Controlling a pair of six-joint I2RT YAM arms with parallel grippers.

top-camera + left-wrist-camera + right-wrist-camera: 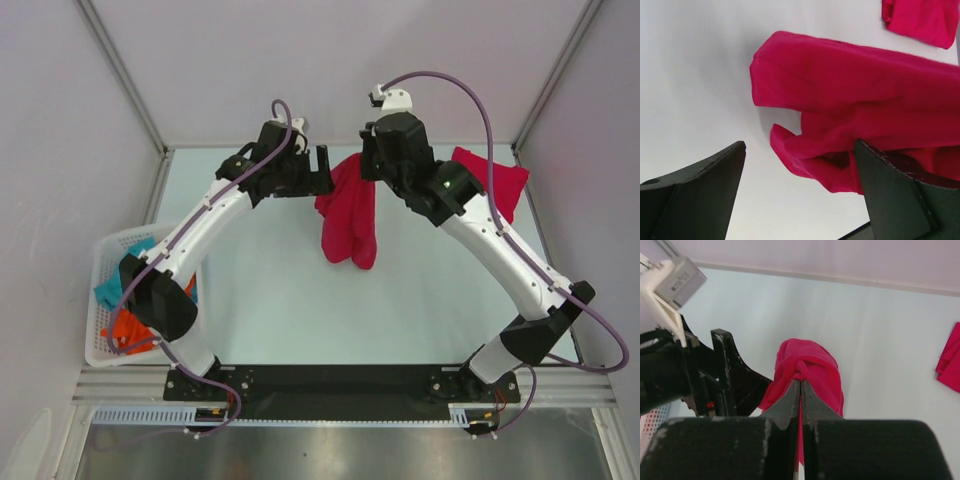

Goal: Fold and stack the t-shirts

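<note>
Right gripper [801,383]: fingers fully closed, pinching a fold of the crimson t-shirt [348,215] at its top edge. The shirt is bunched and crumpled, not flat. It hangs from the pinch in a narrow, lumpy drape with rolled folds, plain, with no print. It sits centre-back of the table [270,300], between the two wrists. Can't tell whether its lower end touches the surface.

Left gripper [800,145]: fingers spread wide, holding nothing, just beside the shirt's left side. In the left wrist view one finger [900,195] overlaps the cloth, but contact is unclear.

Second t-shirt [498,180]: same crimson, lying at the back right of the table, partly hidden by the right arm and well apart from the held one.

White basket [105,250] sits at the left edge with teal cloth [112,285] and orange cloth [125,325] in it.
</note>
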